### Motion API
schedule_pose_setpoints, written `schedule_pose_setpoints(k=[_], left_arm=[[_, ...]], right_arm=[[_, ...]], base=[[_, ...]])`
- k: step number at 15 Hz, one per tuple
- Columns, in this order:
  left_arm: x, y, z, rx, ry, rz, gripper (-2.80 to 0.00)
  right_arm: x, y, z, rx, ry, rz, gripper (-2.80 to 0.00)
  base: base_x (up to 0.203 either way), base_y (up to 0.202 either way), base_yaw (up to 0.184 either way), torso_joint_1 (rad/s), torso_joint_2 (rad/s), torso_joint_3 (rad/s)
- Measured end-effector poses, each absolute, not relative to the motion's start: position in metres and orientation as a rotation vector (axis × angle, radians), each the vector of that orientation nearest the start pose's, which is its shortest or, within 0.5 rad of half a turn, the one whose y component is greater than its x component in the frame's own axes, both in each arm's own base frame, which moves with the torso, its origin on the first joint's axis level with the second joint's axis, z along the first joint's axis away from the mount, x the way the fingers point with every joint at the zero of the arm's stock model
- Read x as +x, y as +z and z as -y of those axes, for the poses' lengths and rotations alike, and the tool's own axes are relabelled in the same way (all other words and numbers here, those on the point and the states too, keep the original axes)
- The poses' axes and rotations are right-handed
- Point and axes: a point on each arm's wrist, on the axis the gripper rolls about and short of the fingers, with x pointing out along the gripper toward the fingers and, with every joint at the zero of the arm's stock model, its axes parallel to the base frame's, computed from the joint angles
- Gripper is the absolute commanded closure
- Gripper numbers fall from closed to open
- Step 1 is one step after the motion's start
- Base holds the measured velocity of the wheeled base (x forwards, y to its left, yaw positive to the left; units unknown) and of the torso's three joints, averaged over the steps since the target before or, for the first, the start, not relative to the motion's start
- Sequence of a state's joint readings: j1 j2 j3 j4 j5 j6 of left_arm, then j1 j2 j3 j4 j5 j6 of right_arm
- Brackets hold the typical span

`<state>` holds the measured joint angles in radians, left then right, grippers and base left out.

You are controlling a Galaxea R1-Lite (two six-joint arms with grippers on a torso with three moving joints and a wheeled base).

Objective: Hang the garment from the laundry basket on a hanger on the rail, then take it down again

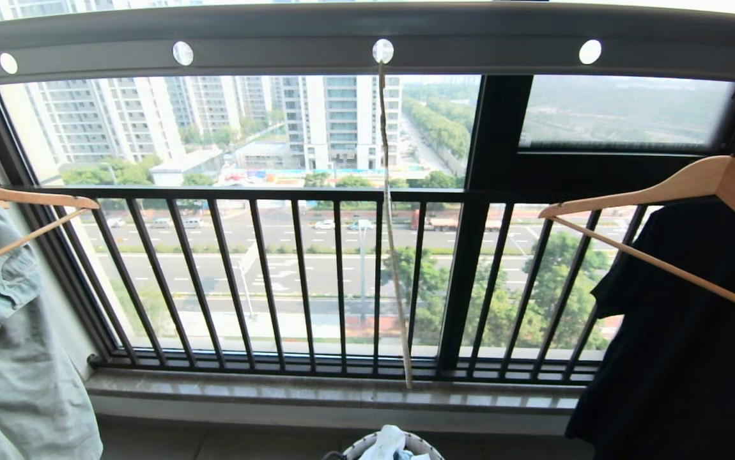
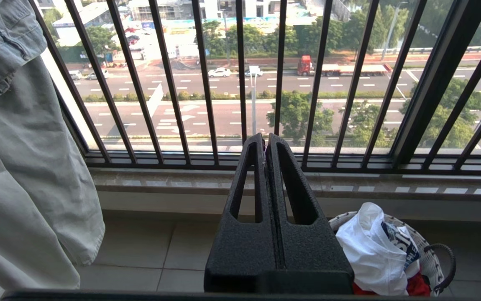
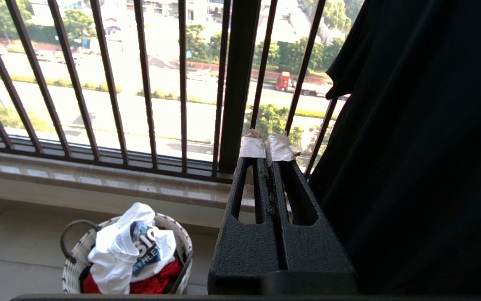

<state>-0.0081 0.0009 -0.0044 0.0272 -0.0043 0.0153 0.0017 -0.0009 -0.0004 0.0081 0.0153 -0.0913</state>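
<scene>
White cloth, the T-shirt, is lying bunched in the laundry basket on the tiled floor, its dark blue print with white letters showing, and a red cloth is sitting under it in the same basket. The left gripper is pointing toward the window railing with its fingers pressed together on nothing; the basket is sitting below and to one side of it, near but apart. The right gripper is likewise pressed together and empty, its tips wrapped in pale tape, with the basket low on its other side and a black shirt hanging just beside it. Neither gripper is showing in the head view. There the grey rail is running overhead with its row of round holes, and the thin cream hanger is hanging edge-on from one hole, straight above the basket. Wooden hangers are hanging at both sides, the left one beside pale jeans.
</scene>
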Motion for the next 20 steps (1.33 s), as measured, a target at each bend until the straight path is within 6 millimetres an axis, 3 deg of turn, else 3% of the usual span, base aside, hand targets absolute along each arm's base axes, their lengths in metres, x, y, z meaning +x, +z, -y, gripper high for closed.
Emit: schedule_pose_setpoints(k=[20], left_arm=[[-0.0231, 0.074, -0.0001, 0.015, -0.013, -0.023, 0.0]], right_arm=[[-0.0228, 0.0748, -0.0002, -0.03, 0.01, -0.006, 0.0]], base=[[0.0, 0.0, 0.0, 0.0, 0.0, 0.0]])
